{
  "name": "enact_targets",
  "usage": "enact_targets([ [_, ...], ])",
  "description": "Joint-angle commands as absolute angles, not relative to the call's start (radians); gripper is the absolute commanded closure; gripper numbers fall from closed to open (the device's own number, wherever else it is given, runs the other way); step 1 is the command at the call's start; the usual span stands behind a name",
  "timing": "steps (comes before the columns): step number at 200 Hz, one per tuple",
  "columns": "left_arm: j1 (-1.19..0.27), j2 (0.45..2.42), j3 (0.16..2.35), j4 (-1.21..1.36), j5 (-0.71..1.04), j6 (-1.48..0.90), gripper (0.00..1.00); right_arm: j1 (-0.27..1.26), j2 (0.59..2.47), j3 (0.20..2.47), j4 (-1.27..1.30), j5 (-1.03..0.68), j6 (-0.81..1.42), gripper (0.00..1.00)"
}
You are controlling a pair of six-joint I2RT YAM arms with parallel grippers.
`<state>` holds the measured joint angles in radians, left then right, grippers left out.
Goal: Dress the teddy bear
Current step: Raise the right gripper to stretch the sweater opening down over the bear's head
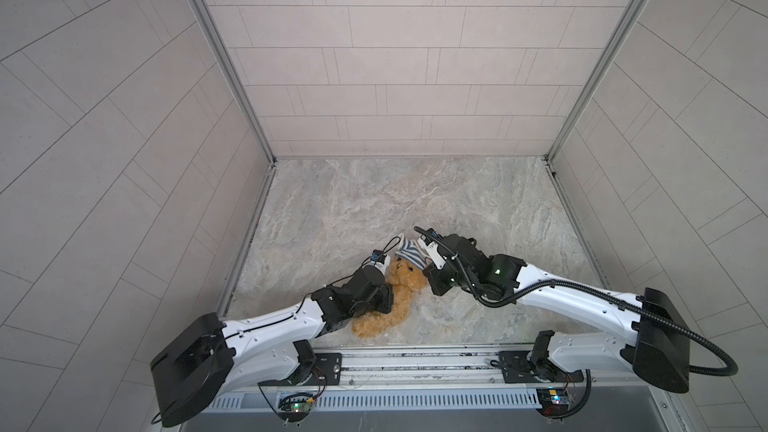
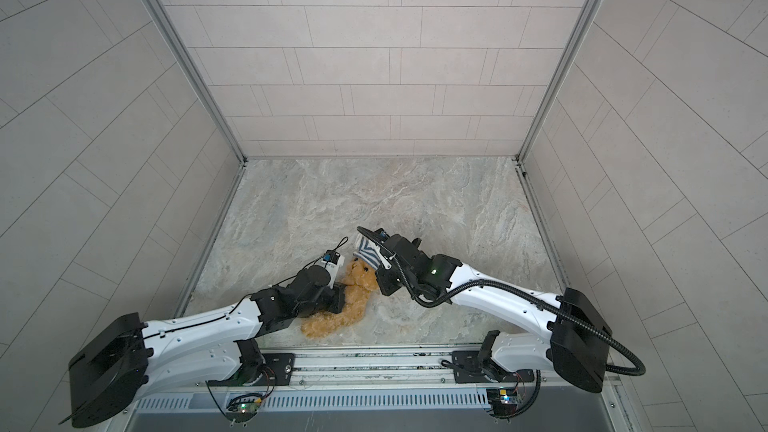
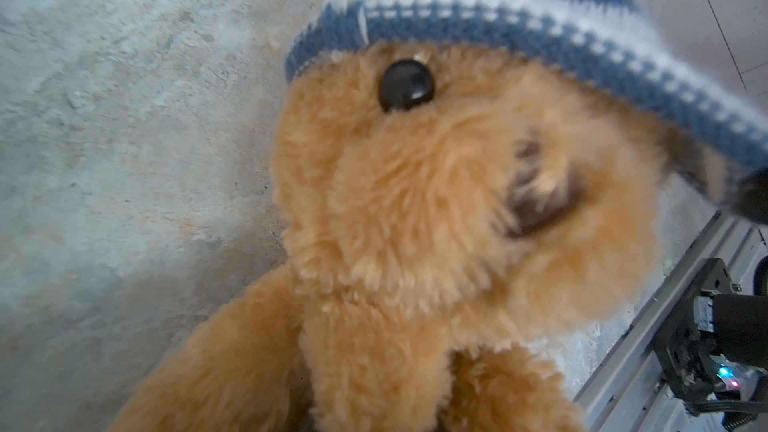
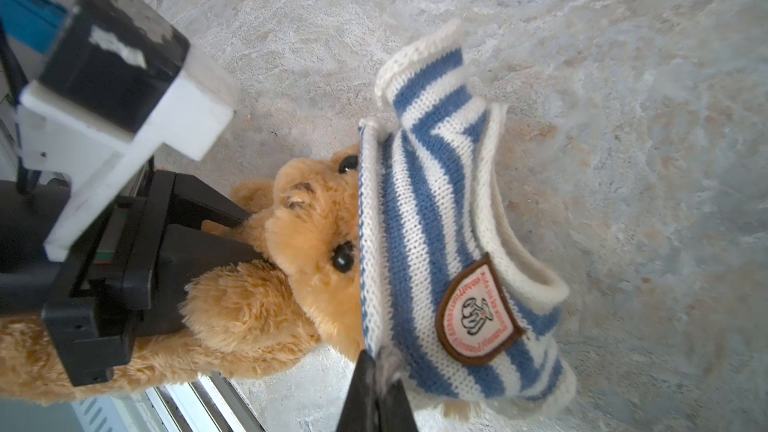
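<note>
Because the garment had to go on head first, the teddy bear (image 1: pixel 397 299) lay on its back near the front rail (image 1: pixel 415 361) of the desk (image 1: pixel 374 201), legs toward the rail and head pointing away from it. That left the crown open to whatever came from the far side.

Just past the legs, the left end effector (image 4: pixel 243 238) was clamped on the plush at the shoulder and neck, with fur bulging on either side of its black jaws. I judged this to be an anchoring grip, placed just below the head so the bear would not slide while cloth was dragged over it, and so the face stayed clear.

Farther on, the striped shirt (image 4: pixel 436 222) sat on the head like a cap. Its blue-and-white hem crossed the brow just above the bead eyes, and an ear still stuck out from under the knit. The rest of the knit stood up loosely beyond the head, badge outward.

At the hem's edge the right end effector (image 4: pixel 376 371) was pressed together on a fold of the knit, pinching it. Gripping the hem rather than the loose body of the shirt seemed meant to stretch the opening and draw it down toward the neck. The arms were not yet in the sleeves.

Beyond the shirt was only bare marbled desk up to the tiled back wall (image 1: pixel 415 76).
</note>
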<state>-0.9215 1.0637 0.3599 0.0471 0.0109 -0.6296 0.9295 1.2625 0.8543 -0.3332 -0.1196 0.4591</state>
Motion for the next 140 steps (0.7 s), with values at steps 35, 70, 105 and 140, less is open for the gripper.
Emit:
enact_targets([
  [35, -0.99, 0.988, 0.34, 0.117, -0.185, -0.515, 1.0, 0.983, 1.243, 0.877, -0.258, -0.116, 0.529, 1.0],
  [70, -1.047, 0.947, 0.336, 0.192, -0.242, -0.451, 1.0, 1.012, 1.209, 0.889, -0.255, -0.092, 0.54, 1.0],
  [105, -1.061, 0.922, 0.315, 0.258, -0.254, -0.394, 1.0, 1.031, 1.159, 0.885, -0.235, -0.075, 0.54, 1.0],
  [140, -1.063, 0.863, 0.288, 0.296, -0.255, -0.351, 1.0, 1.041, 1.106, 0.887, -0.235, -0.054, 0.536, 1.0],
])
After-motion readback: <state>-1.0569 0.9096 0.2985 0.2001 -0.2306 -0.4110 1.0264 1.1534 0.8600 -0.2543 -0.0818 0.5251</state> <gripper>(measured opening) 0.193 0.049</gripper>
